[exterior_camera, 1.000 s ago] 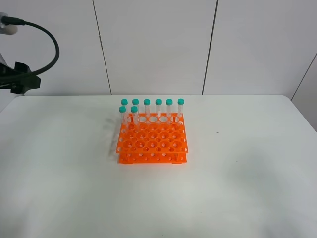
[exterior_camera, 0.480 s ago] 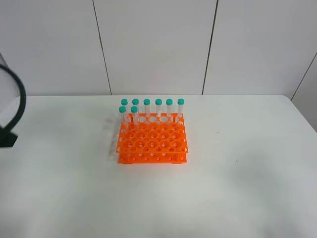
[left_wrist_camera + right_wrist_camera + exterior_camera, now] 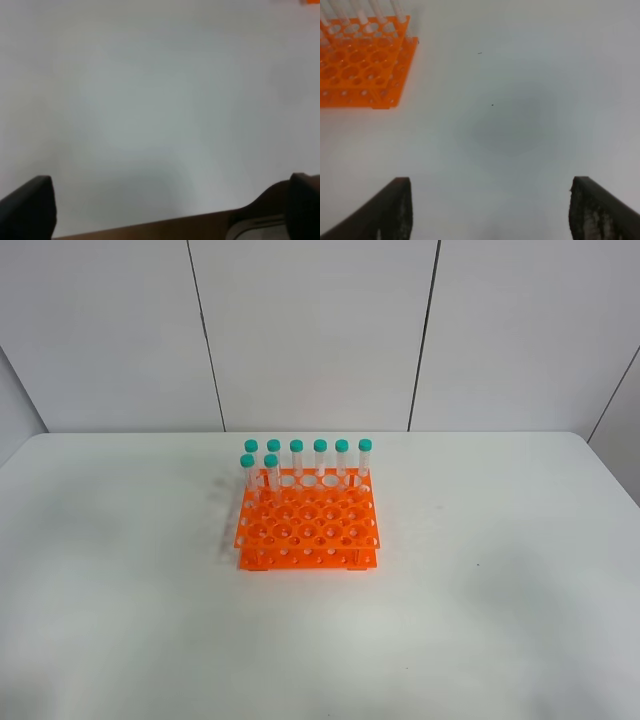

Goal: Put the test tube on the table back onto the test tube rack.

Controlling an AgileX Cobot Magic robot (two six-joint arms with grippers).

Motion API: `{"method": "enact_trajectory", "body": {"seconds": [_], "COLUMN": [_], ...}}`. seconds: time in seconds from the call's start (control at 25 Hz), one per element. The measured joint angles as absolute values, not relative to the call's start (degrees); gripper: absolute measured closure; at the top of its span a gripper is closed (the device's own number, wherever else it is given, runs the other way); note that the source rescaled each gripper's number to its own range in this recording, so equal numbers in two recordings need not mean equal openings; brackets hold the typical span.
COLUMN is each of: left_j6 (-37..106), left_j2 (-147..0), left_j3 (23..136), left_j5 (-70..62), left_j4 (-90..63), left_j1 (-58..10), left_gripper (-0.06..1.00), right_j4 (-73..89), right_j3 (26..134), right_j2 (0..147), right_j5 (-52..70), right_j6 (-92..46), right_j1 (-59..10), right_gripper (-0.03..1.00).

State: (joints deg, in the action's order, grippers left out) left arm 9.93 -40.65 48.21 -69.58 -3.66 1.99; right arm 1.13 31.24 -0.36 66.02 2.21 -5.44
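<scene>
Eight teal-capped tubes are seen standing upright in the rack, and none is seen lying on the table. Six are lined along the rack's far row; two more are set one row nearer, at the left end of the high view. Which of them is the task's tube cannot be told, since all look alike. The remaining holes of the rack are unfilled.

The rack is placed near the middle of the table, slightly toward the far edge, with the panelled wall behind it.

Neither arm is caught by the high view. In the left wrist view the left gripper is shown with its dark fingers spread wide over bare table, nothing between them; only a sliver of orange is seen at one corner of that picture. In the right wrist view the right gripper is likewise parted and empty, held above the table, with the rack well off to one side and two small dark specks marked on the white surface.
</scene>
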Motion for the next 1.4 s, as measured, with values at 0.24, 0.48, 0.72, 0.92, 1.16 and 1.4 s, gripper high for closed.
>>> {"method": "enact_trajectory", "body": {"seconds": [0.24, 0.48, 0.72, 0.92, 1.16, 1.4], "left_j6": [9.14, 8.79, 8.72, 8.72, 8.72, 9.48], "left_j2": [-32.25, -26.99, -22.57, -16.01, -9.36, -2.44], "left_j3": [39.27, 32.18, 31.75, 31.75, 31.75, 31.69], "left_j5": [-69.75, -69.99, -70.12, -70.06, -70.06, -70.06], "left_j4": [-4.3, -5.58, -6.13, -6.13, -6.19, -6.93], "left_j1": [1.99, 1.99, 1.99, 1.99, 1.99, 1.99], "left_gripper": [-0.05, -0.05, -0.05, -0.05, -0.05, -0.05], "right_j4": [1.13, 1.13, 1.13, 1.13, 1.13, 1.13], "right_j3": [31.24, 31.24, 31.24, 31.24, 31.24, 31.24], "right_j2": [-0.36, -0.36, -0.36, -0.36, -0.36, -0.36], "right_j5": [66.02, 66.02, 66.02, 66.02, 66.02, 66.02], "right_j6": [2.21, 2.21, 2.21, 2.21, 2.21, 2.21], "right_j1": [-5.44, -5.44, -5.44, -5.44, -5.44, -5.44], "right_gripper": [0.17, 0.17, 0.17, 0.17, 0.17, 0.17]}}
